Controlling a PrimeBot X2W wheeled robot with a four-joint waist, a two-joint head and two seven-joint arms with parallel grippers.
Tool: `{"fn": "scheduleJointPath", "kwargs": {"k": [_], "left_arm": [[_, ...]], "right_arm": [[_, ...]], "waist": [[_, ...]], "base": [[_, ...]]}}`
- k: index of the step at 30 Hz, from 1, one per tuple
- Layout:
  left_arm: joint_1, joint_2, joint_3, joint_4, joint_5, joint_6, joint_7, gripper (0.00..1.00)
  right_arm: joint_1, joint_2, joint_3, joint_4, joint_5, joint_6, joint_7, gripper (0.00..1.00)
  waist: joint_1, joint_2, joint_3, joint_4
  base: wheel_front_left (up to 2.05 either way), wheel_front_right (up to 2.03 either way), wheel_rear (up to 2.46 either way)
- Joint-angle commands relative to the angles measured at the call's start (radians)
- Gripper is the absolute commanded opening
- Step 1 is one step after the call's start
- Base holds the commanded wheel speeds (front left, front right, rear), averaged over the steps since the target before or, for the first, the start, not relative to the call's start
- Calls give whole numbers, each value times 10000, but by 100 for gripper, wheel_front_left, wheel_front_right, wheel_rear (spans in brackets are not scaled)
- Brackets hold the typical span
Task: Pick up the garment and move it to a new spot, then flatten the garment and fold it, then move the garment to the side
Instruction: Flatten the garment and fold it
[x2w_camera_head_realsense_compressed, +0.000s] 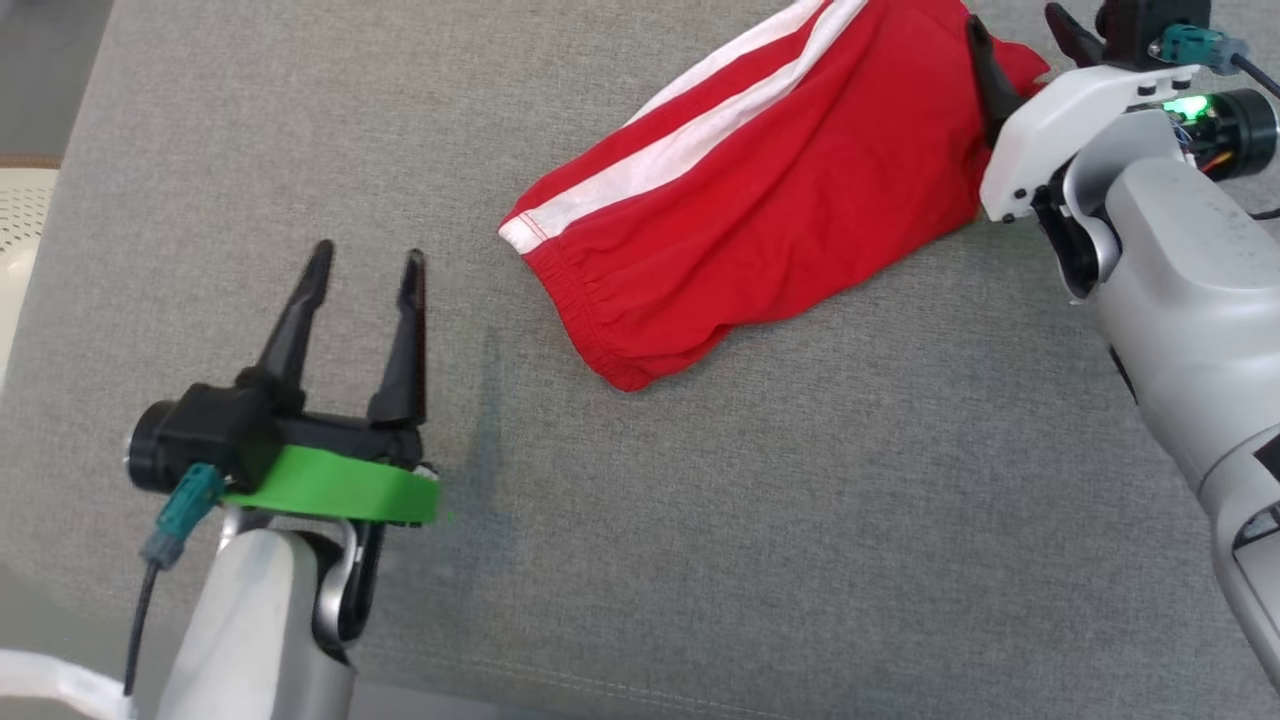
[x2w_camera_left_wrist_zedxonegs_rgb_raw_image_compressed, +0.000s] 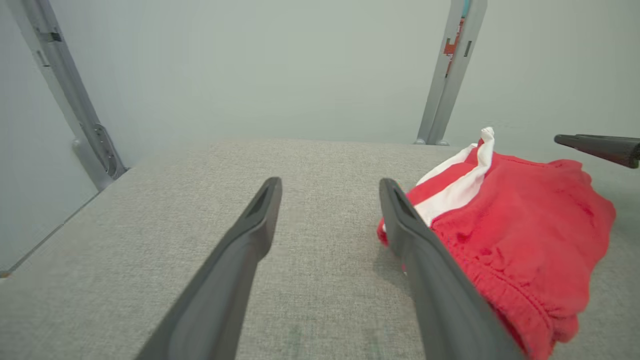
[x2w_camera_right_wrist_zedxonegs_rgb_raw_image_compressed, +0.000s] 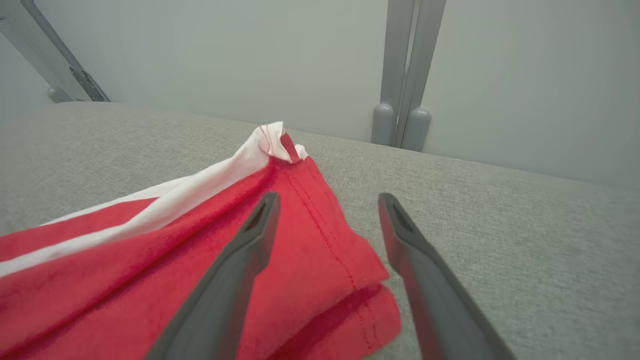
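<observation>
The garment (x2w_camera_head_realsense_compressed: 760, 190) is a pair of red shorts with white side stripes, lying folded on the grey cloth surface (x2w_camera_head_realsense_compressed: 700, 520) at the upper right of the head view. My left gripper (x2w_camera_head_realsense_compressed: 367, 260) stands open over bare surface to the garment's left, holding nothing. In the left wrist view the garment (x2w_camera_left_wrist_zedxonegs_rgb_raw_image_compressed: 520, 225) lies just right of my left gripper (x2w_camera_left_wrist_zedxonegs_rgb_raw_image_compressed: 330, 187). My right gripper (x2w_camera_head_realsense_compressed: 1012, 22) is open at the garment's far right edge. The right wrist view has my right gripper (x2w_camera_right_wrist_zedxonegs_rgb_raw_image_compressed: 327, 202) above the garment's hem (x2w_camera_right_wrist_zedxonegs_rgb_raw_image_compressed: 310, 240), its jaws apart with nothing between them.
A pale perforated object (x2w_camera_head_realsense_compressed: 22, 215) sits beyond the surface's left edge. Grey metal posts (x2w_camera_right_wrist_zedxonegs_rgb_raw_image_compressed: 405, 75) stand behind the surface against a pale wall. Bare surface stretches across the lower and left parts of the head view.
</observation>
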Motion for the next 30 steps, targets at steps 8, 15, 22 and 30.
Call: {"fn": "scheduleJointPath", "kwargs": {"k": [8,15,22,30], "left_arm": [[1141,-458,2427,-1548,980,348,-18,100],[1619,-533,2878,-1834,641,630,-18,100],[1672,-525,2523,-1837,457,825,-20,100],[1494,-525,2479,-1843,451,787,-18,100]], "right_arm": [[311,-444,238,361,345,-2,187,100],[447,-491,265,602,640,-2,633,100],[741,-169,206,588,1172,1,1296,100],[1079,-54,786,-299,1797,3,1714,61]], "waist": [[0,-1,-26,130],[0,-1,56,294],[0,-1,91,434],[0,-1,179,380]], "base": [[0,0,0],[0,0,0],[0,0,0],[0,0,0]]}}
